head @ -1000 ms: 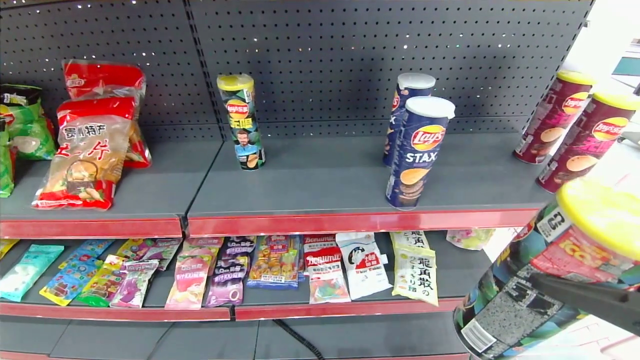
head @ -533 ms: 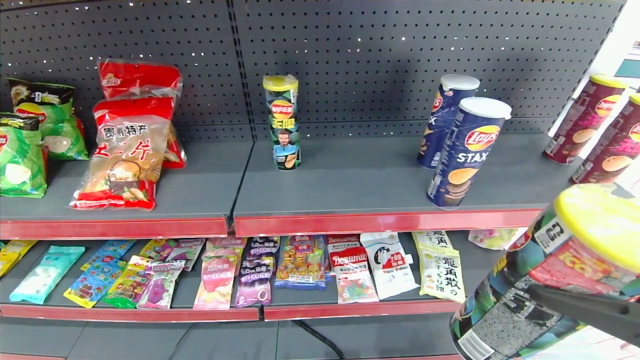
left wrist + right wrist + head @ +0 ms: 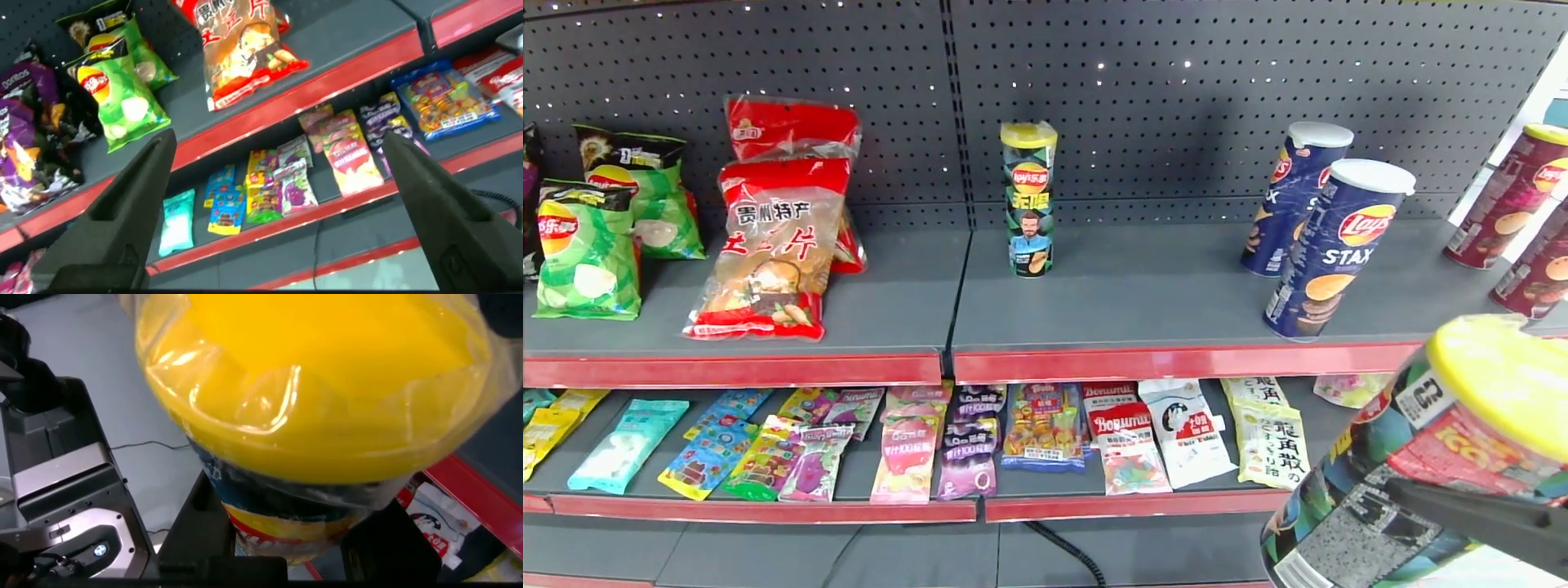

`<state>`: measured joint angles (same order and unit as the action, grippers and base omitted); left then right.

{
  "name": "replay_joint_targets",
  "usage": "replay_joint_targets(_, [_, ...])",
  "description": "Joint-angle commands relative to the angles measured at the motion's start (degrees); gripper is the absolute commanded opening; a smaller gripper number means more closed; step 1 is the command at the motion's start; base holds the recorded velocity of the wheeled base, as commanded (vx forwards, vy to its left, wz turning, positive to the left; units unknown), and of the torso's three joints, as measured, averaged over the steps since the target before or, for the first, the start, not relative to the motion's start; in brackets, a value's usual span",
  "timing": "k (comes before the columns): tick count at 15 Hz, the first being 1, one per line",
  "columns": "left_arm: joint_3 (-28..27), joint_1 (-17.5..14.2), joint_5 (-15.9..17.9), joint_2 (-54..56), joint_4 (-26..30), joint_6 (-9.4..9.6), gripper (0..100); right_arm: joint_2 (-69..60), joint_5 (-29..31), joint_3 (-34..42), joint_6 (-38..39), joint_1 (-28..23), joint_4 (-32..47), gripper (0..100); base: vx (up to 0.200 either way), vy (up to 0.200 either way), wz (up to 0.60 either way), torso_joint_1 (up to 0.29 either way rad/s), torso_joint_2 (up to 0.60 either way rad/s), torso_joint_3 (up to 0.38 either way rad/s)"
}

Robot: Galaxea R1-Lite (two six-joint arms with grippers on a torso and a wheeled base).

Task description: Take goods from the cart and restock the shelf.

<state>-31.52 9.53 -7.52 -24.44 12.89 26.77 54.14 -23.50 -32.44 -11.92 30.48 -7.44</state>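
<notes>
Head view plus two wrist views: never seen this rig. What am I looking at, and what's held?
It is a wheeled robot with two arms, each ending in a claw. The head view looks from the robot's head onto a shop shelf. Each wrist view comes from a camera on one arm. The right claw is shut on a yellow-lidded can, at the head view's lower right. The left claw is open and empty. On the shelf stand a matching can, blue cans and maroon cans, with red bags and green bags to the left. Small packets lie below.
</notes>
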Motion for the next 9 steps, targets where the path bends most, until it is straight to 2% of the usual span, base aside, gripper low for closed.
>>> replay_joint_targets(1, [0.1, 0.0, -0.2, -0.1, 0.0, -0.05, 100, -0.5, -0.1, 0.4, 0.0, 0.0, -0.1, 0, 0.200, 0.000, 0.00, -0.007, 0.00, 0.002])
replay_joint_targets(9, [0.1, 0.0, -0.2, -0.1, 0.0, 0.04, 100, -0.5, -0.1, 0.2, 0.0, -0.1, -0.1, 0, 0.200, 0.000, 0.00, 0.000, 0.00, 0.002])
